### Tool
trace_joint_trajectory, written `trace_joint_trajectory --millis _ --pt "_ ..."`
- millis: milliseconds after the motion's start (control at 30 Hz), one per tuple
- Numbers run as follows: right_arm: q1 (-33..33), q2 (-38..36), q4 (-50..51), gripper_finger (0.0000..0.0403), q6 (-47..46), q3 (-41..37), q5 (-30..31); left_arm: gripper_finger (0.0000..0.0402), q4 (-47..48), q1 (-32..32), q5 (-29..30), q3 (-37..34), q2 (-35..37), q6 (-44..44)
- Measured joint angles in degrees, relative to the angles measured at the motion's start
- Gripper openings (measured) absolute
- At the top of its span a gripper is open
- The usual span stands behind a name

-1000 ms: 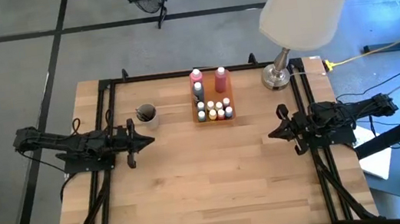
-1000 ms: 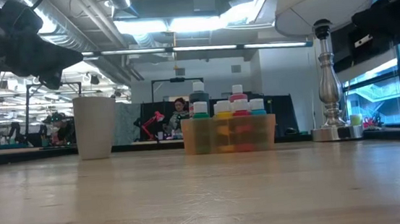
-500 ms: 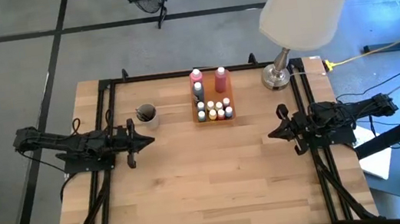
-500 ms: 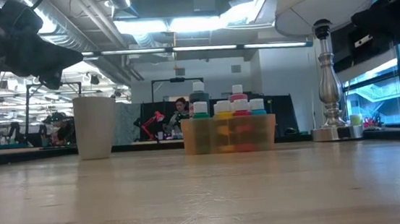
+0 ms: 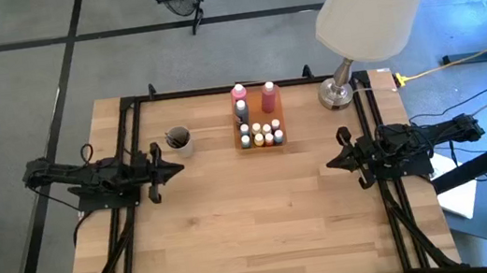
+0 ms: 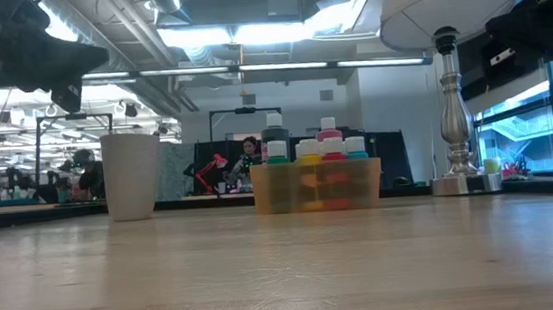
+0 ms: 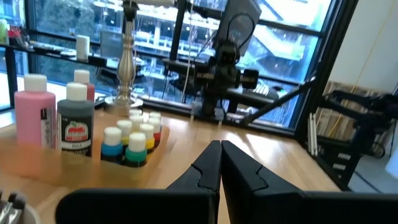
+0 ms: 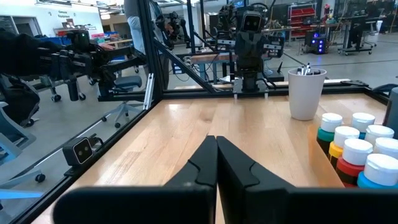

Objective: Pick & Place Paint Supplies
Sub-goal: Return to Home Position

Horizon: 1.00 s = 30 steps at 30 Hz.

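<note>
Seen from above, the orange bin [image 5: 258, 118] sits at the far middle of the wooden table [image 5: 264, 219]. It holds a cluster of small paint bottles [image 5: 260, 135] at its near end, with tall pink bottles [image 5: 269, 97] and a dark bottle [image 5: 241, 110] behind them. The white cup [image 5: 178, 140] stands to its left, apart from it, and the white-shaded lamp [image 5: 367, 2] rises at the far right corner. The left gripper [image 5: 180, 170] hangs over the table's left side and the right gripper [image 5: 329, 164] over its right side, both pointing inward, well apart from the bin. In the low view, cup and bin stand side by side with a gap between, bottle caps rising above the bin's rim. In the left wrist view, the dark bottle bears a red and white label whose writing is too small to read; the left gripper's jaws are pressed together, empty. In the right wrist view, thin brushes [image 8: 306, 70] stick out of the cup, and the right gripper's jaws are likewise together on nothing.
</note>
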<state>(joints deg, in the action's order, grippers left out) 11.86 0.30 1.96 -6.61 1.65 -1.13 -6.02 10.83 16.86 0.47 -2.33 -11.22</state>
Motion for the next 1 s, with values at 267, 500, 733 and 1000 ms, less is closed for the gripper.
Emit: trace_joint_trajectory --millis 267,500,733,1000 --pt "0.00 0.00 -0.02 0.0005 0.00 0.00 0.00 0.0006 -0.02 0.00 0.00 0.00 1.60 0.00" --pt "0.00 0.00 -0.02 0.0006 0.00 0.00 -0.02 0.0006 0.00 0.00 0.00 0.00 1.60 0.00" --pt "0.00 0.00 -0.02 0.0007 0.00 0.00 -0.02 0.0006 0.00 0.00 -0.01 0.00 1.60 0.00" --pt "0.00 0.00 -0.02 0.0007 0.00 0.00 -0.03 0.0006 0.00 0.00 0.00 0.00 1.60 0.00"
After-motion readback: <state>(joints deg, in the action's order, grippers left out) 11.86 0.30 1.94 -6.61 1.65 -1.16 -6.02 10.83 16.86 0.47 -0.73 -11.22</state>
